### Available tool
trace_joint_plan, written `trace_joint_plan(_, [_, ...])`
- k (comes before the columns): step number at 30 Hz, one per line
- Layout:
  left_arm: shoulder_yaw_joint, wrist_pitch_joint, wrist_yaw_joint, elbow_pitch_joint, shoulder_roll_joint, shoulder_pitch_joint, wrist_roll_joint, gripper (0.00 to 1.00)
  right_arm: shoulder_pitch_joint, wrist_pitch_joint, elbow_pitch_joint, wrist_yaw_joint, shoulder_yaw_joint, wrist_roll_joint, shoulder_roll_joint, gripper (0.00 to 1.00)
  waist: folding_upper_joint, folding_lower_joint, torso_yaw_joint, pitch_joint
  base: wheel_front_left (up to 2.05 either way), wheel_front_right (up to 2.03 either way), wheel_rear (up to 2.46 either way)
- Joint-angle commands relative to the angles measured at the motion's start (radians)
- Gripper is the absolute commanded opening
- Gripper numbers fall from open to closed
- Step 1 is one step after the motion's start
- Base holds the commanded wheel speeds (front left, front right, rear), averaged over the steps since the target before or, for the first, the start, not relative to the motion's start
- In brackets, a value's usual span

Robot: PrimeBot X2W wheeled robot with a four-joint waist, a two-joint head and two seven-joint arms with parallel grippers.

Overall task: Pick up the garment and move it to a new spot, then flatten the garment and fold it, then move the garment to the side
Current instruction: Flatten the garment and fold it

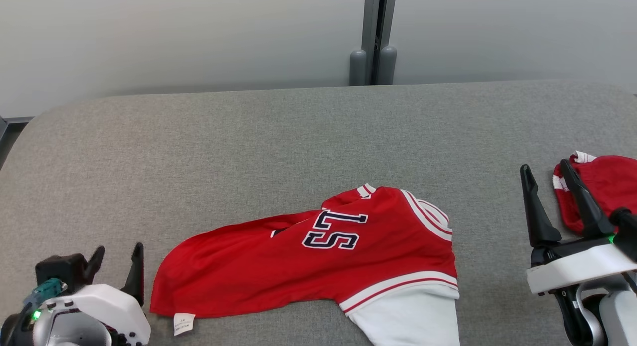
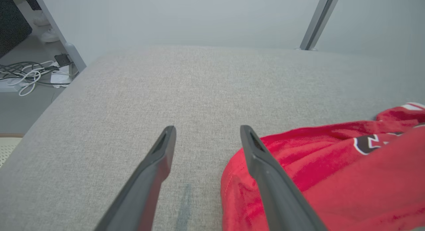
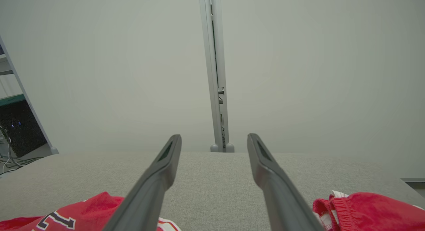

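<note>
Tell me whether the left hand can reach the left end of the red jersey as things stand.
Probably yes: the left hand sits open just beside the left end of the red jersey, with nothing lying between them on the grey table.

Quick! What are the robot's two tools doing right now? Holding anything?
Left tool: open, holding nothing, next to the red fabric jersey with white trim.
Right tool: open, holding nothing.

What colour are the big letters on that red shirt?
The letters are dark navy with a white outline; the head view shows them best.
</note>
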Motion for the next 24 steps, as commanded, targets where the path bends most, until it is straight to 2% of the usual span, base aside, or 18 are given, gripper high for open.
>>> trace_joint_plan(1, [0.019, -0.038, 0.015, -0.046, 0.005, 0.001, 0.011, 1.00, 0.008, -0.011, -0.005, 0.000, 0.004, -0.002, -0.001, 1.00, 0.0000, 0.0001, 0.000, -0.005, 0.00, 0.00, 0.00])
trace_joint_plan(8, [0.044, -0.140, 0.046, -0.189, 0.001, 0.008, 0.046, 1.00, 0.009, -0.021, -0.014, 0.000, 0.024, -0.004, 0.006, 1.00, 0.0000, 0.0001, -0.010, -0.020, 0.00, 0.00, 0.00])
trace_joint_plan(14, [0.036, -0.223, 0.049, -0.271, -0.008, 0.037, 0.078, 1.00, 0.022, -0.032, -0.017, 0.000, 0.031, -0.005, 0.005, 1.00, 0.0000, 0.0001, -0.032, -0.049, 0.00, 0.00, 0.00])
trace_joint_plan(24, [0.040, -0.299, 0.053, -0.255, -0.068, 0.122, 0.087, 1.00, 0.085, -0.055, -0.007, 0.000, 0.054, -0.003, 0.016, 1.00, 0.0000, 0.0001, -0.063, -0.066, 0.00, 0.00, 0.00])
